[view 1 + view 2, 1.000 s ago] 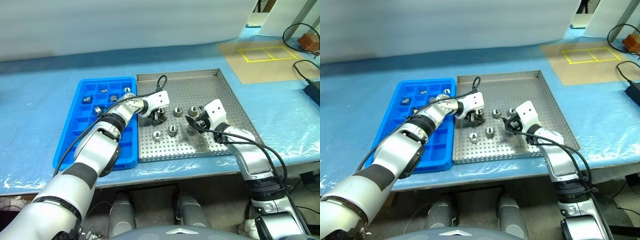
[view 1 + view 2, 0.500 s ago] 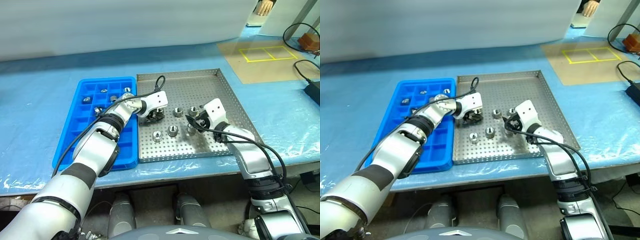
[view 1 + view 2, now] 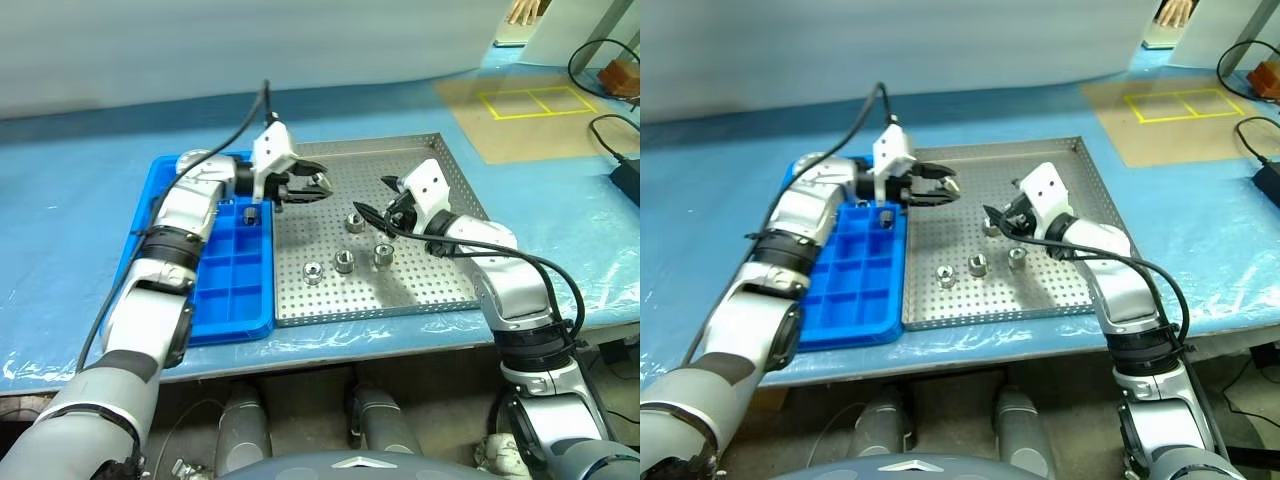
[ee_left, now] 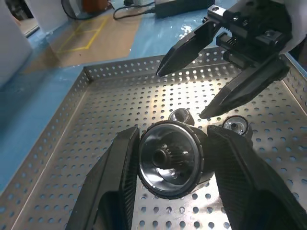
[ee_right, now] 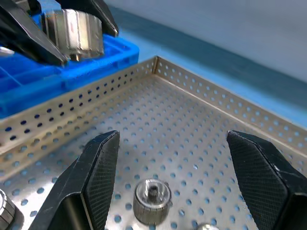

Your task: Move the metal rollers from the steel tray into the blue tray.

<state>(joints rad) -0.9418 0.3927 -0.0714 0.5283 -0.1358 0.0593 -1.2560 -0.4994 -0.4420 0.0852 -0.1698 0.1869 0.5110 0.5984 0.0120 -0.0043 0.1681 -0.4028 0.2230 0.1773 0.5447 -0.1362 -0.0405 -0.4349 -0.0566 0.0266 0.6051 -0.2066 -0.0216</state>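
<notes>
My left gripper point(image 3: 318, 185) hangs above the steel tray point(image 3: 420, 292) near its far left corner, shut on a metal roller point(image 4: 170, 158) and pointing right. Beside it lies the blue tray point(image 3: 225, 292), where one roller point(image 3: 250, 214) shows in a compartment. My right gripper point(image 3: 372, 196) hovers open and empty over the middle of the steel tray, facing the left gripper. Several rollers rest on the perforated floor: one point(image 3: 354, 222) under the right gripper, and others point(image 3: 383, 254), point(image 3: 344, 262), point(image 3: 313, 272) nearer me.
A brown mat with yellow tape squares point(image 3: 525, 103) lies at the back right. Black cables point(image 3: 612, 135) run along the right edge of the blue-covered table. A person's hand point(image 3: 525, 10) shows at the top right.
My left gripper closed on a roller, lifted it off the steel tray and swung back toward the far left corner. My right gripper rose from the tray floor, still open.
</notes>
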